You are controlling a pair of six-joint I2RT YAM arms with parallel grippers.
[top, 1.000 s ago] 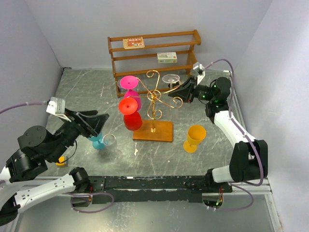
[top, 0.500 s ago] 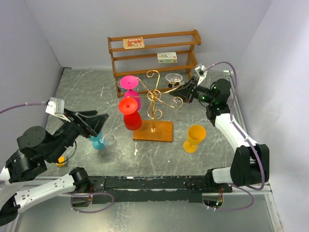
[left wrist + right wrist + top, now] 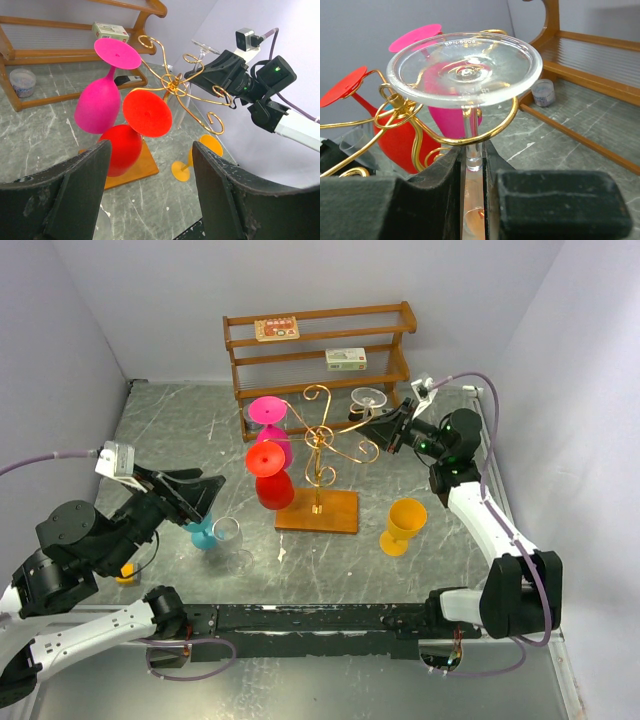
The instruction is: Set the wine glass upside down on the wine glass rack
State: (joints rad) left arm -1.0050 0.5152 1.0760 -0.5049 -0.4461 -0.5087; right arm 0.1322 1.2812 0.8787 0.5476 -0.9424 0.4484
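The gold wire wine glass rack (image 3: 322, 445) stands on a square wooden base (image 3: 318, 511) mid-table; it also shows in the left wrist view (image 3: 176, 86). A pink glass (image 3: 267, 412) and a red glass (image 3: 268, 462) hang upside down on its left arms. My right gripper (image 3: 382, 425) is shut on the stem of a clear wine glass (image 3: 465, 67), held upside down with its foot (image 3: 368, 396) uppermost, its stem beside a gold scroll arm (image 3: 490, 132). My left gripper (image 3: 200, 492) is open and empty, near left.
A brown wooden three-tier shelf (image 3: 320, 350) with small boxes stands at the back. A yellow goblet (image 3: 403, 525) stands right of the base. A blue glass (image 3: 203, 532) and a clear glass (image 3: 229, 537) stand by my left gripper. Grey walls close both sides.
My right gripper has drawn right and back a little with the clear glass. The left arm has not moved.
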